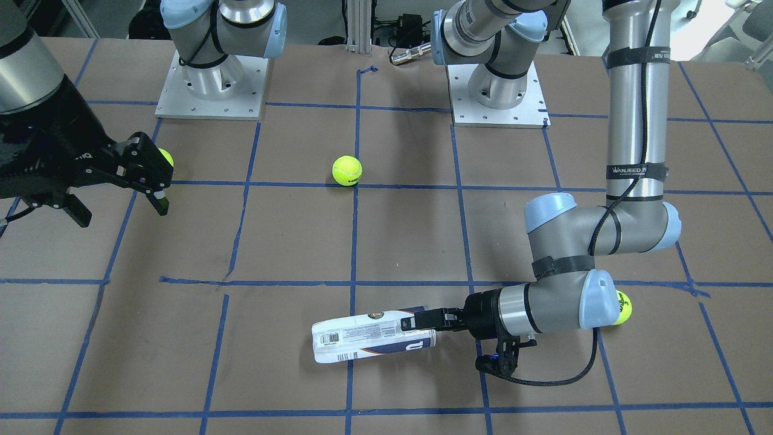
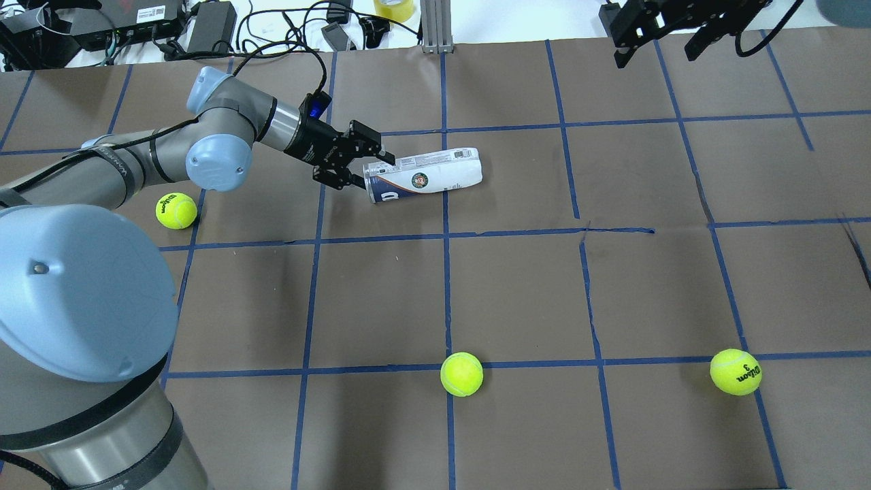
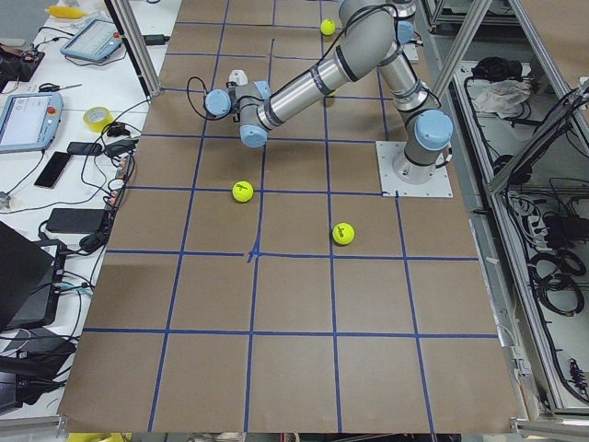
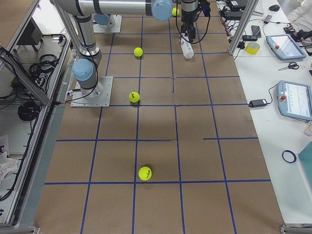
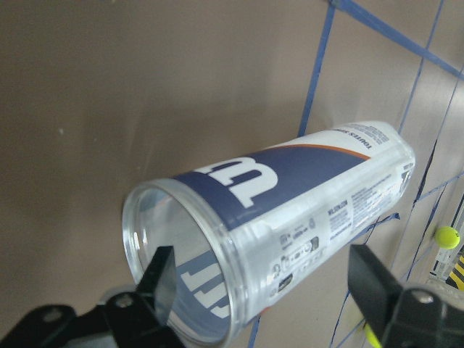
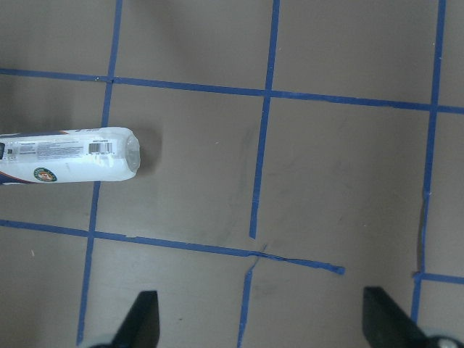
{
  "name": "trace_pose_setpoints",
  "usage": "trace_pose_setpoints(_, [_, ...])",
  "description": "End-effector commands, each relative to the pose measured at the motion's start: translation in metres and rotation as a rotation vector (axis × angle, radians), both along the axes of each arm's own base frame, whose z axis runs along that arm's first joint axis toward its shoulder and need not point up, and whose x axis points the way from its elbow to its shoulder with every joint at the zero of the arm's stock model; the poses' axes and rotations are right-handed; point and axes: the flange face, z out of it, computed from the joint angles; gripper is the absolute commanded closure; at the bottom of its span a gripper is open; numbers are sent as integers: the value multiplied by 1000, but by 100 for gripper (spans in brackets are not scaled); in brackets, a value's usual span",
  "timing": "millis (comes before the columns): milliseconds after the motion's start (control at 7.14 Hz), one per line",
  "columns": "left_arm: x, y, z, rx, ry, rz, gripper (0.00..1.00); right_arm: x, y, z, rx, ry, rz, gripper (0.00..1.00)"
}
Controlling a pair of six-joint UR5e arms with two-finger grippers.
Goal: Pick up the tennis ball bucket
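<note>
Overhead exterior: the left tool (image 2: pixel 367 170) stands wide open at the mouth end of the tennis ball bucket (image 2: pixel 429 175), which lies on its side on the counter (image 2: pixel 517 286), long axis running rightward from it. The right tool (image 2: pixel 656 51), spread and empty, hangs well apart. Left wrist view alone suggests one jaw is inside the mouth.

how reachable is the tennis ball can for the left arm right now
Probably yes: the left gripper sits at the open mouth of the tennis ball can, jaws open, one finger seemingly inside the rim, the other outside.
</note>
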Motion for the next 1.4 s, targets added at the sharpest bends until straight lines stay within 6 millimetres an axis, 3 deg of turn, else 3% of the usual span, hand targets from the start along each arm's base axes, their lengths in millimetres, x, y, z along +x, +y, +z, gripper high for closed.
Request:
trace_pose_setpoints(0, [0, 0, -3, 2, -1, 0, 25, 38, 13, 0, 18, 36, -47, 0])
trace_pose_setpoints(280, [0, 0, -2, 2, -2, 3, 43, 37, 21, 10, 5, 47, -64, 0])
trace_pose_setpoints(420, [0, 0, 8, -9, -4, 6, 51, 37, 21, 9, 7, 45, -65, 0])
trace_pose_setpoints(701, [-2, 1, 20, -17, -6, 14, 55, 37, 21, 6, 11, 47, -65, 0])
trace_pose_setpoints(841, [-4, 2, 28, -9, -6, 30, 88, 37, 21, 7, 10, 48, -65, 0])
trace_pose_setpoints(981, [-5, 4, 32, -4, -7, 35, 100, 37, 21, 8, 4, 45, -65, 0])
trace_pose_setpoints(1261, [-22, 8, 52, 60, 17, 103, 100, 37, 21, 10, -6, 46, -62, 0])
